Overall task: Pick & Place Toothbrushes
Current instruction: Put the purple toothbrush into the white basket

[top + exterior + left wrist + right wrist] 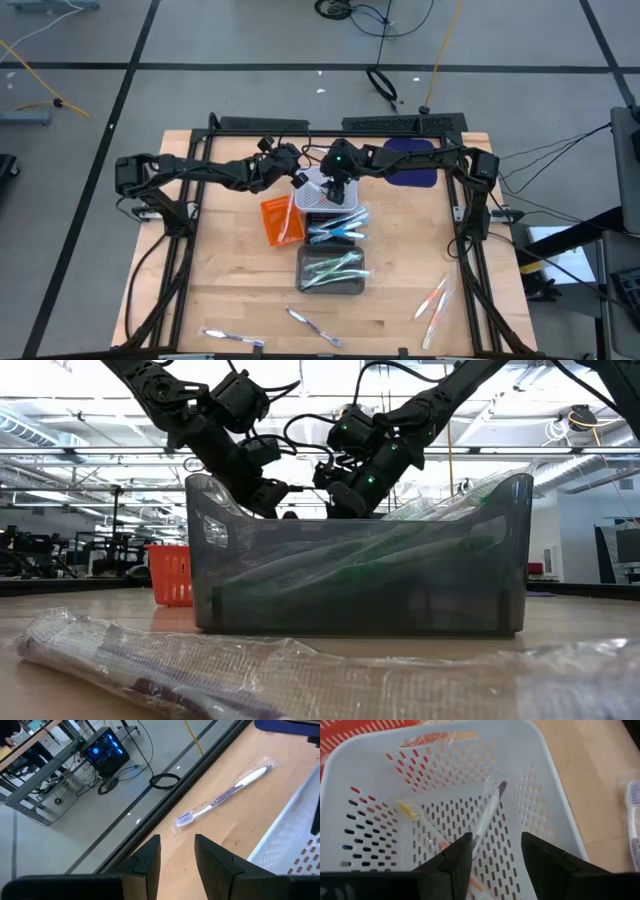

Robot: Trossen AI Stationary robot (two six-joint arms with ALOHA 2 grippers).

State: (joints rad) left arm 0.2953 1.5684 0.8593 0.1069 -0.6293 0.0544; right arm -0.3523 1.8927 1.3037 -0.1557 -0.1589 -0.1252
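Observation:
A white perforated basket (318,195) stands mid-table and holds toothbrushes: a white and purple wrapped one (487,810) and one with yellow bristles (410,809) lie on its floor. My right gripper (495,837) hangs open over this basket, nothing between its fingers. My left gripper (177,840) is open too, just left of the basket, over bare table. A wrapped white and purple toothbrush (225,795) lies on the table beyond it. A dark tray (333,270) nearer the front holds green toothbrushes, with blue ones (337,228) beside it.
An orange basket (281,220) stands left of the white one. Loose wrapped toothbrushes lie near the front edge (232,337) (313,326) and at the front right (435,300). A blue pad (410,160) lies at the far right.

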